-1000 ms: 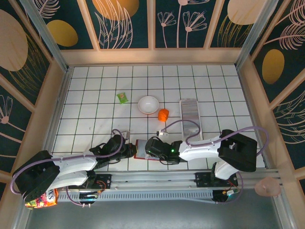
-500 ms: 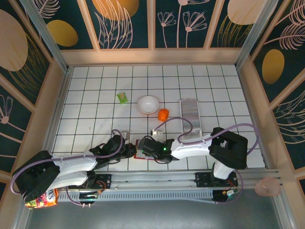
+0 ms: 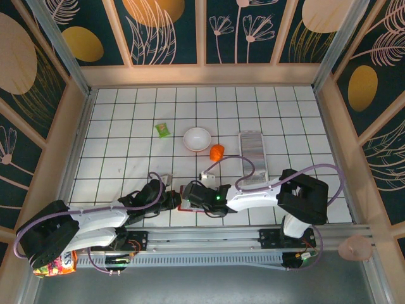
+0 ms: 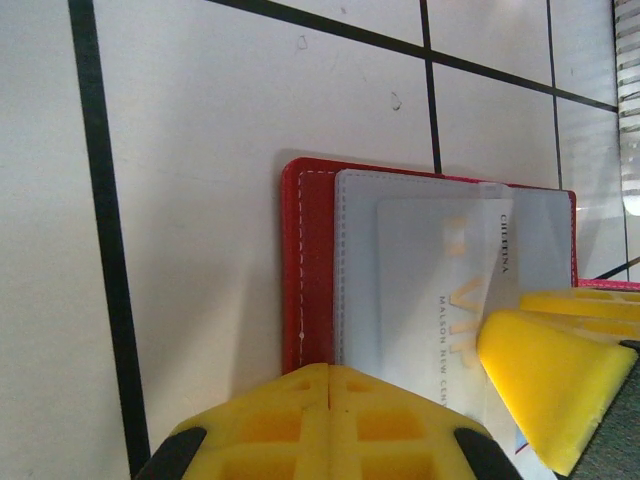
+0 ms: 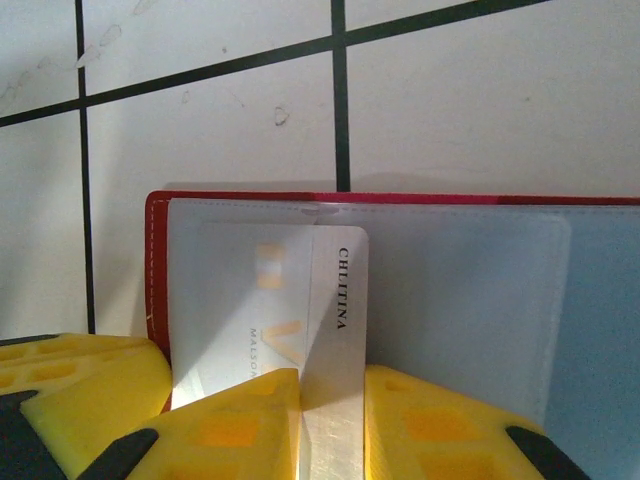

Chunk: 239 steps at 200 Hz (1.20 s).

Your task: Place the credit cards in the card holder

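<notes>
While the right gripper [image 5: 331, 390] is part open over one credit card [image 5: 338, 290] lying partly under the open card holder [image 5: 156, 270] pocket, the left gripper [image 4: 330, 385] sits clenched shut, tips at the holder's red edge. The card's lower end is hidden by the right gripper, and its print is partly blurred.

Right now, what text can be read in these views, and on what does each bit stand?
"CHLITINA": dark print on the card, which is half inside the holder.
"VIP": big faint letters on the same card.
"MAISON NEW CENT": small line on the card in the left wrist view, cut off there.
Snack bag: print too small to read.
Green packet: too small to read.
</notes>
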### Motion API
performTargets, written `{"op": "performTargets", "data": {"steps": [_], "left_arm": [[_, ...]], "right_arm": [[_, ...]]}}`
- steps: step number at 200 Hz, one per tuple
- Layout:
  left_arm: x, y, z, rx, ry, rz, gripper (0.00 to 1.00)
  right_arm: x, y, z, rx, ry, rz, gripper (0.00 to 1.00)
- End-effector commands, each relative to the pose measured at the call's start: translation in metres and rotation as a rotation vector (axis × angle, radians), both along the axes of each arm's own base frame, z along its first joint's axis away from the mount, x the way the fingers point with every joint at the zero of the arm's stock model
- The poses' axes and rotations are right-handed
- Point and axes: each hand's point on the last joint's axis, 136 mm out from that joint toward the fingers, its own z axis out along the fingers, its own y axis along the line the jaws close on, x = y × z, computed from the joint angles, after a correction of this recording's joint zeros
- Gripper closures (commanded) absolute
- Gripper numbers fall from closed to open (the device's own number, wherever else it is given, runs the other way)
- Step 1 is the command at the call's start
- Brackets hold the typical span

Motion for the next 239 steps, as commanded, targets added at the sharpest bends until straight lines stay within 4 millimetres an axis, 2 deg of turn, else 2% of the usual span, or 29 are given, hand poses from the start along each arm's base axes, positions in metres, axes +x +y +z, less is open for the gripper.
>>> {"op": "performTargets", "data": {"steps": [1, 34, 59, 78, 96, 117, 146, 192, 239], "left_arm": [[-0.015, 0.006, -0.014, 0.017, 0.065, -0.018, 1.0], [-0.014, 0.007, -0.011, 0.015, 0.06, -0.007, 1.0], [-0.012, 0.008, -0.009, 0.012, 0.052, 0.005, 1.0], [-0.011, 0.008, -0.009, 0.014, 0.05, 0.008, 1.0], [-0.011, 0.008, -0.01, 0.015, 0.052, 0.007, 1.0], [-0.011, 0.007, -0.009, 0.011, 0.051, 0.006, 1.0], [-0.012, 0.007, -0.009, 0.01, 0.053, 0.006, 1.0], [-0.013, 0.007, -0.01, 0.005, 0.056, 0.005, 1.0], [-0.013, 0.008, -0.01, 0.0, 0.059, 0.008, 1.0]], "right_arm": [[-0.003, 0.022, 0.007, 0.057, -0.003, 0.037, 0.78], [-0.003, 0.029, 0.016, 0.103, -0.007, 0.047, 0.74], [-0.001, 0.009, 0.019, 0.087, -0.025, 0.006, 0.72], [-0.001, -0.011, 0.016, 0.035, -0.03, -0.028, 0.71], [-0.002, -0.02, 0.011, -0.004, -0.023, -0.034, 0.71], [-0.002, -0.025, 0.005, -0.05, -0.022, -0.034, 0.82], [-0.002, -0.02, -0.001, -0.071, -0.015, -0.017, 1.0], [-0.005, -0.019, -0.013, -0.09, 0.011, -0.015, 1.0], [-0.005, 0.009, 0.002, -0.022, -0.024, 0.044, 1.0]]}}
